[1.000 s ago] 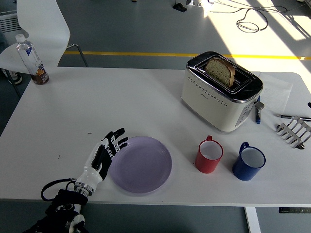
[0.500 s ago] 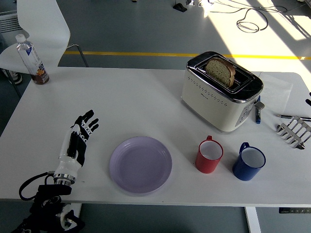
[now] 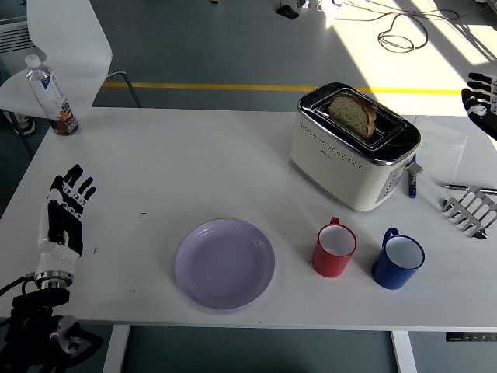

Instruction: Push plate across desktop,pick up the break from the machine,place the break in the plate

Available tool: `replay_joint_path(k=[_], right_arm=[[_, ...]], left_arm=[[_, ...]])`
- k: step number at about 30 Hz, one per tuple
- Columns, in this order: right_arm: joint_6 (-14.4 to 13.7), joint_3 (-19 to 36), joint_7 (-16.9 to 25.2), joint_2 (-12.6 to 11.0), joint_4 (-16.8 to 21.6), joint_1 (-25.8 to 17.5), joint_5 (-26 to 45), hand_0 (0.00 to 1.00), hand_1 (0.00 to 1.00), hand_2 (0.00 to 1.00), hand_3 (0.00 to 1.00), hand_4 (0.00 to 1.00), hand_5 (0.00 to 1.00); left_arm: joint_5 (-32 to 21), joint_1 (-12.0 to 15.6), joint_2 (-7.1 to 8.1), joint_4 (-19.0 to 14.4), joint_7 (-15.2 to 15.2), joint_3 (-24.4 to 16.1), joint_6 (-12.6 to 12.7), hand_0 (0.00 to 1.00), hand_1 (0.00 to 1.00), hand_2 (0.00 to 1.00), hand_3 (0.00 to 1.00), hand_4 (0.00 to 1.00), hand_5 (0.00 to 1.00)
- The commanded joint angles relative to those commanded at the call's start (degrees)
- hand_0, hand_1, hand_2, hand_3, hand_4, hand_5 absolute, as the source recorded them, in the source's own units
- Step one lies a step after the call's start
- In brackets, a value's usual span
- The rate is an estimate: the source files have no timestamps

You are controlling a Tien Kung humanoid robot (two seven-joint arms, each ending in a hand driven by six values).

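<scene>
A lilac plate (image 3: 225,263) lies near the table's front edge, left of centre. A slice of bread (image 3: 352,113) stands upright in the slot of a cream and chrome toaster (image 3: 353,148) at the back right. My left hand (image 3: 65,210) hovers over the table's far left, fingers spread and holding nothing, well clear of the plate. My right hand (image 3: 481,98) enters at the right edge, level with the toaster's top, fingers relaxed and empty.
A red mug (image 3: 335,249) and a blue mug (image 3: 397,260) stand right of the plate, in front of the toaster. A metal toast rack (image 3: 470,211) and pens (image 3: 412,180) lie at the right. A water bottle (image 3: 51,96) stands at the back left corner.
My left hand has pulled away from the plate's left rim, out to the table's far left. My right hand has risen into view at the right edge. The plate has not moved.
</scene>
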Motion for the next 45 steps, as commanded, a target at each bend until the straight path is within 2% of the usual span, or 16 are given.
replay_joint_path(k=[2, 3, 6, 10, 14, 15, 19, 20, 21, 26, 27, 33, 40, 44, 45], right_arm=[[0.4, -3.5, -1.2, 0.0, -1.6, 3.5, -3.3, 0.849, 0.821, 0.866, 0.859, 0.727, 0.397], [0.6, -5.6, -1.9, 0.4, -3.0, 5.8, -4.6, 0.878, 0.849, 0.906, 0.895, 0.769, 0.305], [1.2, -9.6, -2.9, 1.6, -5.8, 10.9, -6.6, 0.878, 0.849, 0.906, 0.895, 0.769, 0.305], [3.6, -13.5, -4.4, 3.3, -8.7, 16.2, -8.3, 0.883, 0.852, 0.906, 0.907, 0.787, 0.29], [4.6, -17.5, -5.6, 5.2, -12.2, 21.2, -10.1, 0.883, 0.852, 0.906, 0.907, 0.787, 0.29], [4.7, -18.2, -5.7, 5.5, -12.9, 22.1, -10.5, 0.841, 0.794, 0.802, 0.867, 0.814, 0.274], [5.8, -21.9, -6.4, 8.1, -18.8, 27.4, -12.4, 0.841, 0.794, 0.802, 0.867, 0.814, 0.274], [6.0, -22.1, -6.4, 8.3, -19.4, 27.8, -12.5, 0.841, 0.794, 0.802, 0.867, 0.814, 0.274], [6.1, -22.4, -6.5, 8.6, -20.0, 28.3, -12.6, 0.809, 0.732, 0.733, 0.824, 0.821, 0.262], [7.6, -25.6, -7.5, 11.9, -28.9, 33.5, -14.5, 0.809, 0.732, 0.733, 0.824, 0.821, 0.262], [7.9, -25.9, -7.6, 12.3, -30.3, 33.9, -14.6, 0.773, 0.691, 0.665, 0.81, 0.826, 0.259], [9.3, -27.6, -8.3, 15.3, -38.2, 37.5, -14.4, 0.764, 0.677, 0.656, 0.81, 0.832, 0.258], [10.5, -29.4, -9.5, 18.3, -44.9, 40.5, -15.1, 0.738, 0.661, 0.641, 0.799, 0.833, 0.262], [10.6, -30.3, -9.9, 19.4, -47.2, 41.5, -15.9, 0.738, 0.661, 0.641, 0.799, 0.833, 0.262], [10.6, -30.7, -10.1, 19.8, -47.7, 41.8, -16.0, 0.685, 0.613, 0.591, 0.749, 0.838, 0.261]], left_arm=[[0.1, 0.2, 0.0, 0.0, 0.0, -0.2, 0.1, 0.828, 0.848, 0.899, 0.81, 0.53, 0.998], [0.1, 0.4, 0.0, 0.0, 0.0, -0.3, 0.1, 0.828, 0.847, 0.9, 0.809, 0.53, 0.998], [0.2, 0.6, 0.0, 0.1, 0.1, -0.1, 0.2, 0.828, 0.847, 0.9, 0.809, 0.53, 0.998], [0.1, 0.7, 0.0, 0.2, 0.1, -0.2, 0.3, 0.829, 0.846, 0.899, 0.809, 0.525, 0.998], [0.1, 0.7, 0.0, 0.2, 0.1, -0.5, 0.3, 0.829, 0.846, 0.899, 0.809, 0.525, 0.998], [0.1, 0.6, 0.0, 0.2, 0.1, -0.6, 0.3, 0.83, 0.846, 0.899, 0.81, 0.525, 0.998], [0.1, 0.2, 0.0, 0.2, 0.1, -0.8, 0.3, 0.83, 0.846, 0.899, 0.81, 0.525, 0.998], [0.1, 0.2, 0.0, 0.2, 0.1, -0.8, 0.3, 0.83, 0.846, 0.899, 0.81, 0.525, 0.998], [0.1, 0.1, 0.0, 0.2, 0.2, -0.8, 0.3, 0.83, 0.846, 0.898, 0.81, 0.521, 0.998], [0.1, -0.2, 0.0, 0.3, 0.2, -0.6, 0.3, 0.83, 0.846, 0.898, 0.81, 0.521, 0.998], [0.1, -0.2, 0.0, 0.3, 0.2, -0.6, 0.3, 0.83, 0.846, 0.899, 0.811, 0.52, 0.998], [0.1, -0.2, 0.0, 0.4, 0.2, -0.5, 0.4, 0.83, 0.845, 0.899, 0.809, 0.516, 0.998], [0.0, -0.2, 0.0, 0.4, 0.3, -0.5, 0.4, 0.83, 0.846, 0.9, 0.809, 0.516, 0.998], [0.1, -0.4, 0.0, 0.4, 0.3, -0.3, 0.4, 0.83, 0.846, 0.9, 0.809, 0.516, 0.998], [0.0, -0.4, 0.0, 0.4, 0.3, -0.2, 0.4, 0.83, 0.84, 0.899, 0.807, 0.515, 0.998]])
